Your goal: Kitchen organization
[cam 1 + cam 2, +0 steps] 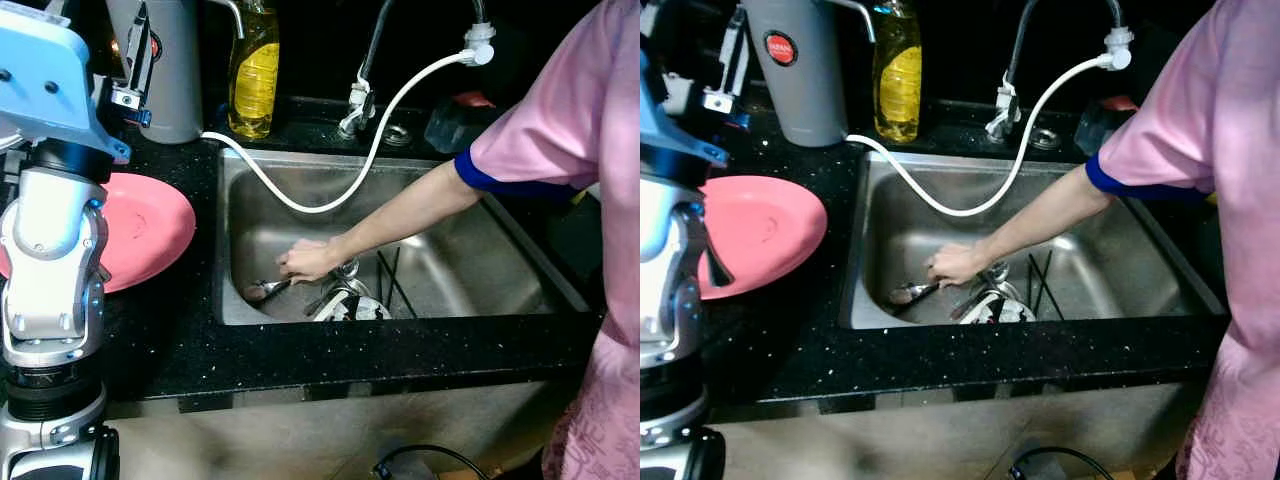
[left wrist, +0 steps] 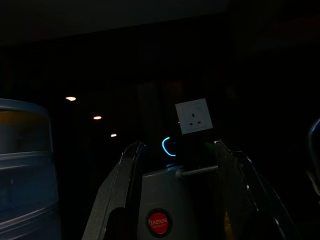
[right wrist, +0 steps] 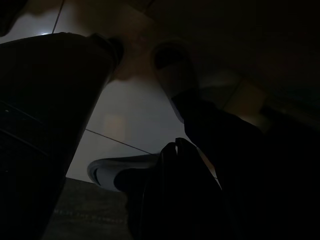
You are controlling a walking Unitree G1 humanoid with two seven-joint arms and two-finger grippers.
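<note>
Facing socket, left tool apart.

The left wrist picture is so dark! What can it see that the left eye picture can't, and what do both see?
The left wrist view alone shows a white wall socket and small ceiling lights in the dark. The left eye view alone shows the sink, the pink plate, the yellow soap bottle and a person's hand reaching into the sink. Both show the grey jug with its round red label, with the left claw open towards it.
</note>
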